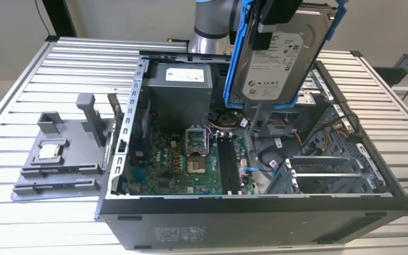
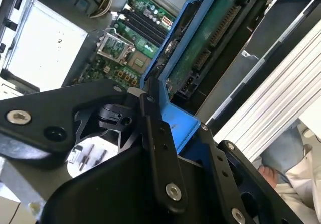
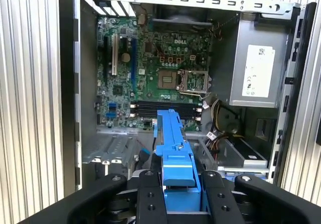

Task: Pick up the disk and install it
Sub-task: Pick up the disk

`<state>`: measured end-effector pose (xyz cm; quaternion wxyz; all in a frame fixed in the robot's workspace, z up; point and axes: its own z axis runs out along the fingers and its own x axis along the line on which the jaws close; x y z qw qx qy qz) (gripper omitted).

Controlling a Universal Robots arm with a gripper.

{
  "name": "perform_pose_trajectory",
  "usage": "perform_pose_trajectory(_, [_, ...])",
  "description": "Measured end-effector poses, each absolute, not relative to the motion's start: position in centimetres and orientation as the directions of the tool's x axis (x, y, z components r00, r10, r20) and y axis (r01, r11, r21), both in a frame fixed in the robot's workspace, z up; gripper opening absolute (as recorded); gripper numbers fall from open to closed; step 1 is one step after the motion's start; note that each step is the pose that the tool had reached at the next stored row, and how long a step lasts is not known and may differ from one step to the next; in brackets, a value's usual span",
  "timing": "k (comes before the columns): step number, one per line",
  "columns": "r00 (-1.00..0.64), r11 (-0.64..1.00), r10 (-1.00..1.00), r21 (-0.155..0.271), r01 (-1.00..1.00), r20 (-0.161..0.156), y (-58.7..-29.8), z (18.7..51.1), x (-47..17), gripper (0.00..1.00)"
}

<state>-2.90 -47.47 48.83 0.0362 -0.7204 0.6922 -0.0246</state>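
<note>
My gripper (image 1: 280, 20) is shut on the disk (image 1: 278, 58), a silver-grey hard drive with a white label in a blue carrier rail (image 1: 234, 64). The disk hangs on edge, tilted, above the back right part of the open computer case (image 1: 261, 212). In the first wrist view the blue carrier rail (image 3: 173, 148) runs between my two black fingers (image 3: 149, 196), over the case's interior. In the second wrist view the disk's green circuit-board side (image 2: 210, 38) faces the camera, and a black finger (image 2: 158, 143) presses on the rail (image 2: 173, 118).
Inside the case lie the motherboard (image 1: 189, 159), a power supply (image 1: 179, 85) and a metal drive cage (image 1: 324, 170). A grey fixture (image 1: 55, 159) on the exterior view's left holds a small processor chip (image 1: 50, 151). A person's hand (image 2: 273, 176) rests beside the slatted table (image 1: 41, 74).
</note>
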Motion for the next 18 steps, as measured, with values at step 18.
perform_pose_trajectory(18, [0.040, -0.039, -0.999, -0.086, -0.996, -0.015, -48.0, 48.8, -1.1, 0.00])
